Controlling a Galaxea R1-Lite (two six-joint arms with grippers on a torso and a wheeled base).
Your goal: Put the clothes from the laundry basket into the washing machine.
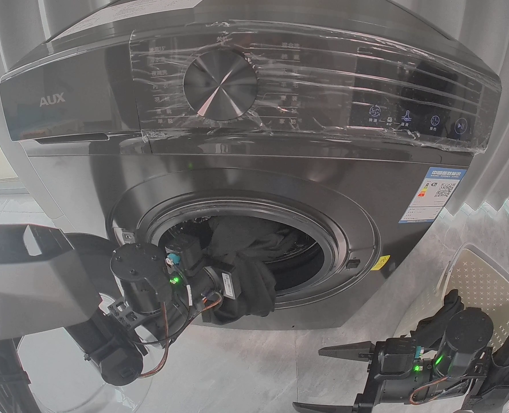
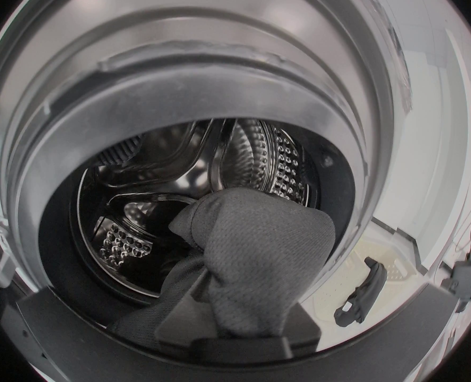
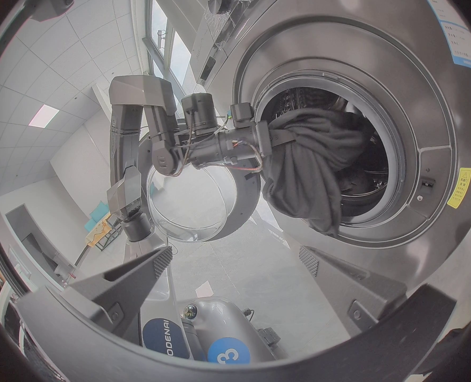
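Door (image 3: 203,213): swung open at the left of the washing machine (image 1: 266,162); its near edge is cut off in the head view
Left gripper (image 1: 237,285): held at the near left rim of the opening (image 1: 317,259), clamped on the dark garment (image 3: 304,176); its fingertips are buried in cloth
Dark garment: draped across the lower rim, partly inside the drum (image 2: 193,160), partly hung outside
Opening: right half is left unobstructed
Right gripper (image 1: 335,380): low at the near right, fingers spread apart, nothing held; one finger is clipped by the frame edge
Laundry basket (image 1: 484,282): at the right, partly hidden; its contents cannot be made out
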